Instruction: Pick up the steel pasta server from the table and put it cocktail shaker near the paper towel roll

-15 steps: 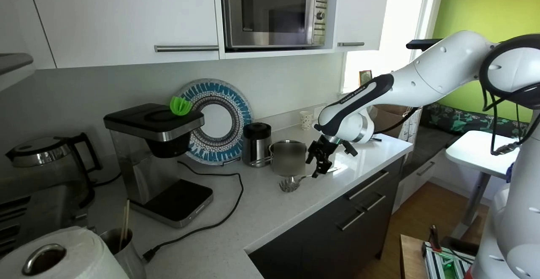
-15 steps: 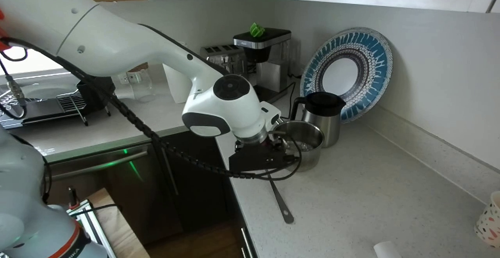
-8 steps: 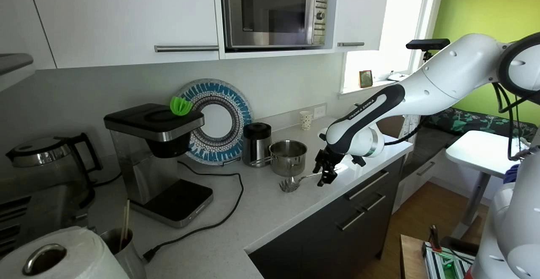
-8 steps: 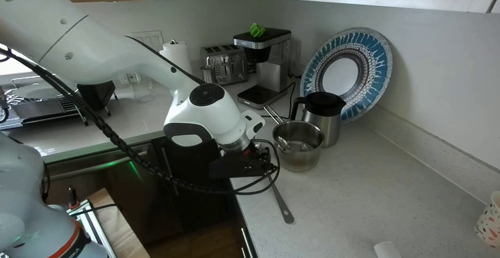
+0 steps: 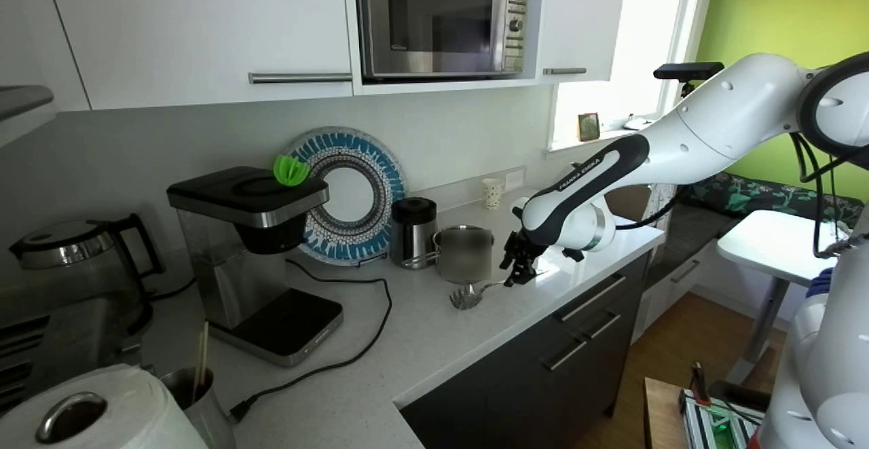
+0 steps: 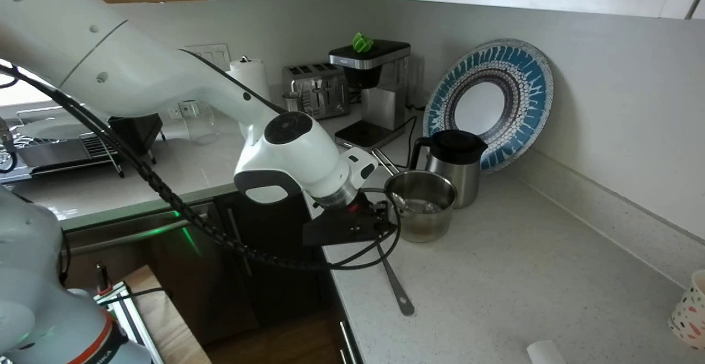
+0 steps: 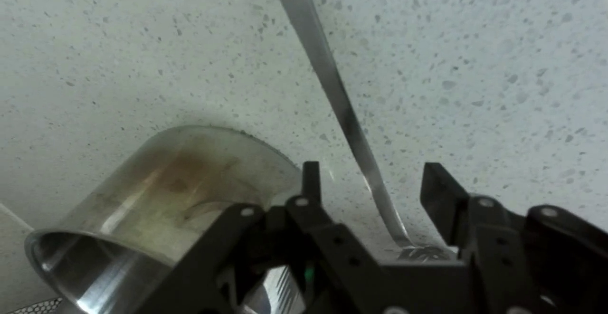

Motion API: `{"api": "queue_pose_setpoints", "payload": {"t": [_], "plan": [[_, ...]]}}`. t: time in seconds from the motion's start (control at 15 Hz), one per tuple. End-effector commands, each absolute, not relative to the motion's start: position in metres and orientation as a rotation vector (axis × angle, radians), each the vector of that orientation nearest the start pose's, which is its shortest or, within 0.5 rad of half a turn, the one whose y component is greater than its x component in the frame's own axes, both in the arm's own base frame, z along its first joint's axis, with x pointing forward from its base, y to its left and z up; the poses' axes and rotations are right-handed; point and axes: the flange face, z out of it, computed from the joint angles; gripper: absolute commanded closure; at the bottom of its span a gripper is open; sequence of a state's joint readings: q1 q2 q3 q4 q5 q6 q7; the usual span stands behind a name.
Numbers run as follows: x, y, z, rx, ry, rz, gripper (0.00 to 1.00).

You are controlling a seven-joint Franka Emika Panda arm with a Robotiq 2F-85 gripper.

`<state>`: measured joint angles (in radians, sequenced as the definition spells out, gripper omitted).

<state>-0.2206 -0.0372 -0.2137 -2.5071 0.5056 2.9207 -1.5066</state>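
Grasp step in hand, I judge. Gripper (image 7: 373,181) wide, unladen, jaws flanking server (image 7: 338,95) in wrist view; server on countertop (image 6: 529,265), beside pot (image 6: 427,221). Next I should lower if needed, close, lift clear of pot, carry toward roll (image 5: 132,411).

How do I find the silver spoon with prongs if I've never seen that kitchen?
Find the big blue patterned plate by the wall, then the steel pot near it. Beside that pot, the pasta server lies on the countertop, long, thin and pronged, while the pot and jug stand upright.
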Motion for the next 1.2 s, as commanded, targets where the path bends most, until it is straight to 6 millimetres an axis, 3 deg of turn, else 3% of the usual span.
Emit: {"api": "queue_pose_setpoints", "payload": {"t": [0.0,0.27,0.33,0.4,0.47,0.6,0.93,1.0,1.13], "plan": [[0.447,-0.241,0.332,-3.144,-0.955,-0.704,0.53],[0.46,-0.246,0.325,-3.136,-0.964,-0.669,0.59],[0.462,-0.246,0.323,-3.13,-0.968,-0.656,0.69],[0.464,-0.246,0.322,-3.123,-0.977,-0.644,0.84],[0.466,-0.246,0.321,-3.119,-0.984,-0.637,0.86],[0.468,-0.245,0.32,-3.11,-0.994,-0.622,1.0],[0.471,-0.244,0.32,-3.109,-0.998,-0.594,1.0],[0.469,-0.243,0.321,-3.112,-1.002,-0.594,0.74],[0.462,-0.235,0.323,-3.121,-1.033,-0.594,0.68]]}}
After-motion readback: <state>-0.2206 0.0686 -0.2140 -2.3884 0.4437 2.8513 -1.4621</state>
